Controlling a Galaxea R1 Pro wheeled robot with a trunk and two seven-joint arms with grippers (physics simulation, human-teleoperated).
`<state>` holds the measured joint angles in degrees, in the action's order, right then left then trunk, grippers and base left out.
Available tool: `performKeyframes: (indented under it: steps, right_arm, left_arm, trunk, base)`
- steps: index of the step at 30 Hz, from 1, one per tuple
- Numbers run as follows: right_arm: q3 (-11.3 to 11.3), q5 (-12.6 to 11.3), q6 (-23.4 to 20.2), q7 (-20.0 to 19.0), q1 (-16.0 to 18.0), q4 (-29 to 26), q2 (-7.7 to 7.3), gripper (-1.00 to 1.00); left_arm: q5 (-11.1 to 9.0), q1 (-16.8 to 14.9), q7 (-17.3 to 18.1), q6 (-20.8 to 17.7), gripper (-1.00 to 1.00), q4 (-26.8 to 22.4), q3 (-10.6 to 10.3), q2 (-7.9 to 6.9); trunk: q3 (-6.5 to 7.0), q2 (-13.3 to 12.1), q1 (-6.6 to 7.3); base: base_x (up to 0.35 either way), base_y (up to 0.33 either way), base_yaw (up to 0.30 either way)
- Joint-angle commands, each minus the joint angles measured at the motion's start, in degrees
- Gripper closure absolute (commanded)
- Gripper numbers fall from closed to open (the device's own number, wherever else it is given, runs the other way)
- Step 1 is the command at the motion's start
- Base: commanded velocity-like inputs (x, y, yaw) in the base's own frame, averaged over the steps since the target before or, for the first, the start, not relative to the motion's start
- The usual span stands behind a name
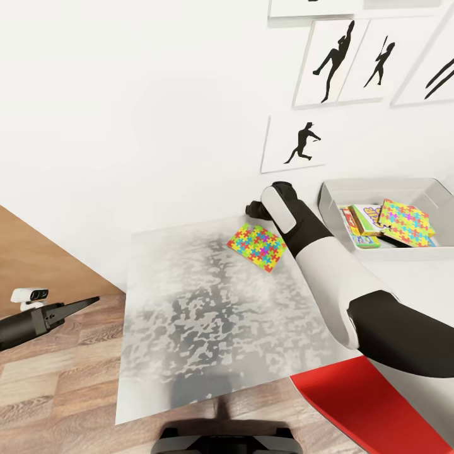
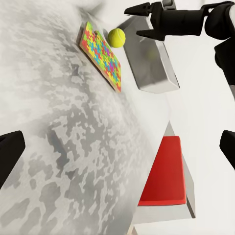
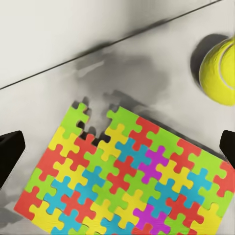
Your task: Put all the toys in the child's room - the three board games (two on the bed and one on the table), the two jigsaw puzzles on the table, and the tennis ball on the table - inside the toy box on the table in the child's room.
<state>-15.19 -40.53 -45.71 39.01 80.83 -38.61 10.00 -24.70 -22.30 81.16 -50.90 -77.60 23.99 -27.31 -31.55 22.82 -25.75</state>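
Note:
A multicoloured jigsaw puzzle point(image 1: 257, 246) point(image 3: 127, 176) lies flat on the mottled grey table point(image 1: 189, 315) near the wall. My right gripper point(image 1: 255, 208) point(image 3: 117, 152) hangs open just above the puzzle's far edge, fingers wide apart and holding nothing. The yellow tennis ball point(image 3: 219, 71) point(image 2: 116, 37) rests beside the puzzle, close to that gripper; my right arm hides it in the head view. The grey toy box point(image 1: 378, 188) holds board games point(image 1: 366, 224) and a second jigsaw puzzle point(image 1: 403, 222). My left gripper point(image 1: 82, 304) point(image 2: 117, 152) is open, off the table's left side.
A red seat point(image 1: 353, 397) point(image 2: 164, 171) sits under the table's near right corner. Framed silhouette pictures point(image 1: 296, 145) hang on the white wall behind the table. Wooden floor point(image 1: 57, 378) lies to the left.

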Motion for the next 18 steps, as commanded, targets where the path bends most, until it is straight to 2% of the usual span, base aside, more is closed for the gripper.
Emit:
performKeyframes:
  steps: [1,10,18]
  right_arm:
    - [-0.11,-0.51,-0.08,0.55,0.29,-0.01,0.0,-1.0]
    - [-0.12,-0.51,-0.08,0.57,0.7,0.1,0.0,-1.0]
    - [-0.15,-0.52,-0.08,0.58,0.73,0.19,0.0,-1.0]
  left_arm:
    - [-0.08,-0.03,0.14,-0.6,-1.0,-0.01,0.0,-0.02]
    - [-0.08,-0.03,0.07,-0.6,-1.0,-0.01,0.0,0.03]
    - [-0.08,-0.03,0.05,-0.6,-1.0,-0.01,0.0,0.02]
  trunk:
    - [-0.08,0.09,-0.03]
    - [-0.34,0.09,-0.03]
    - [-0.98,0.09,-0.03]
  base:
    - [0.0,0.0,0.0]
    - [0.0,0.0,0.007]
    - [0.0,0.0,0.091]
